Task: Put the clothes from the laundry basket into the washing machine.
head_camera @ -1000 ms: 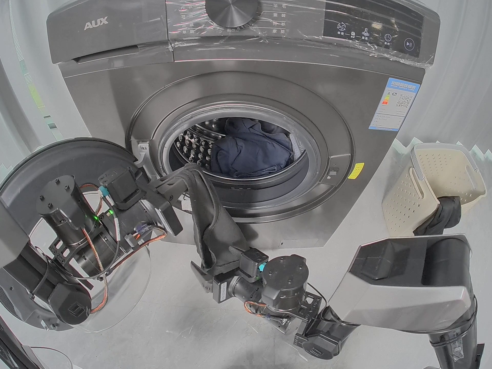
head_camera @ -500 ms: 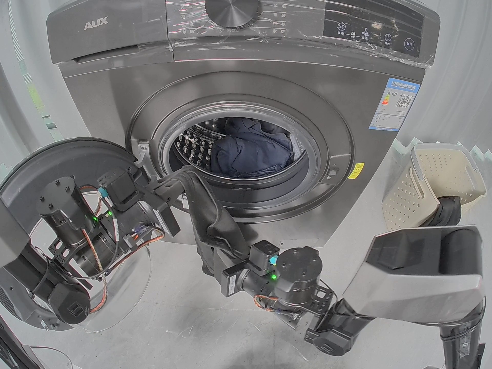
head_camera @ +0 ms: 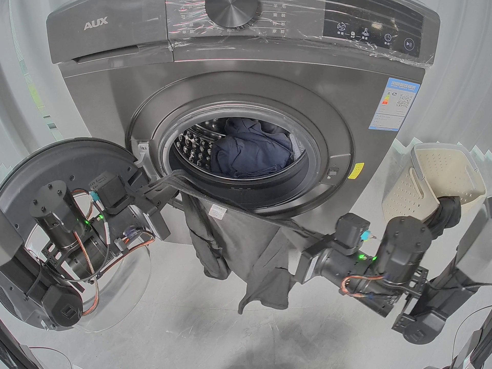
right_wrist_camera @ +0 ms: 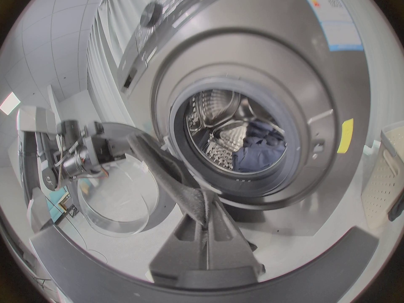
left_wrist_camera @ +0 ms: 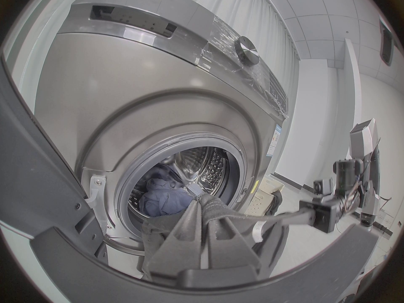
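Observation:
A dark grey garment (head_camera: 241,242) is stretched in front of the washing machine (head_camera: 102,93), just below its open drum mouth. My left gripper (head_camera: 171,181) is shut on one end of its upper edge, near the door hinge. My right gripper (head_camera: 309,238) is shut on the other end, lower and to the right. The rest of the cloth hangs toward the floor. The left wrist view has the fingers (left_wrist_camera: 191,228) closed on the garment (left_wrist_camera: 227,213). The right wrist view has its fingers (right_wrist_camera: 219,228) pinching the garment (right_wrist_camera: 168,169). Dark blue clothes (head_camera: 251,149) lie inside the drum.
The round door (head_camera: 66,155) stands swung open at the left, behind my left arm. A cream laundry basket (head_camera: 441,175) stands upright at the right of the machine, with a dark piece of clothing (head_camera: 447,212) hanging from it. The floor below is bare grey.
My right gripper has swung to the right and up, away from the left one, pulling the bunched garment out into a taut spread. The left gripper has shifted slightly left.

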Motion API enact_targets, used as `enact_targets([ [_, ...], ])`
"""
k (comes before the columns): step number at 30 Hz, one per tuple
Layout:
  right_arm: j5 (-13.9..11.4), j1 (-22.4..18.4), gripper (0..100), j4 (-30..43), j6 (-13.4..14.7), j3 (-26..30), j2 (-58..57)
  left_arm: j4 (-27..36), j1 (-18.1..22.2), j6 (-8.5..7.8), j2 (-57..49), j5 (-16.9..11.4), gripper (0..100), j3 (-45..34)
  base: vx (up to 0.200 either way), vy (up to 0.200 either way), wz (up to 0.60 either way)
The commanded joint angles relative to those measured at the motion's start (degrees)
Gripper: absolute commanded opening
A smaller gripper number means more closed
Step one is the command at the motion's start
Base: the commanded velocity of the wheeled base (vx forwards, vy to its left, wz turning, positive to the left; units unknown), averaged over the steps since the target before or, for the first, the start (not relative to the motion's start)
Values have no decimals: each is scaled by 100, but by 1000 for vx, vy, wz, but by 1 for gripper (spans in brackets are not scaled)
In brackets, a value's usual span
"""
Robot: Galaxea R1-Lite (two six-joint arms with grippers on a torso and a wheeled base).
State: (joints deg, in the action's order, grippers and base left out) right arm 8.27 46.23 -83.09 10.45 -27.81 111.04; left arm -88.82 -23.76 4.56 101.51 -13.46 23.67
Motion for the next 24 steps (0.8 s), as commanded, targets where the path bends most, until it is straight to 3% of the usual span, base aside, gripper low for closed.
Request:
enact_targets([
  [1,-71,-140,0,-137,-8,487,-988,-4,-41,-16,-466,-34,0,-276,0,0,0],
  [6,-71,-175,0,-251,-34,496,-1384,-4,-67,10,-843,-236,0,-355,0,0,0],
  [14,-53,-184,0,-339,-8,170,-1463,-4,-454,27,-1213,-183,0,-276,0,0,0],
  [24,0,-202,0,-366,10,-252,-1516,-4,-445,27,-1301,-175,0,-223,0,0,0],
])
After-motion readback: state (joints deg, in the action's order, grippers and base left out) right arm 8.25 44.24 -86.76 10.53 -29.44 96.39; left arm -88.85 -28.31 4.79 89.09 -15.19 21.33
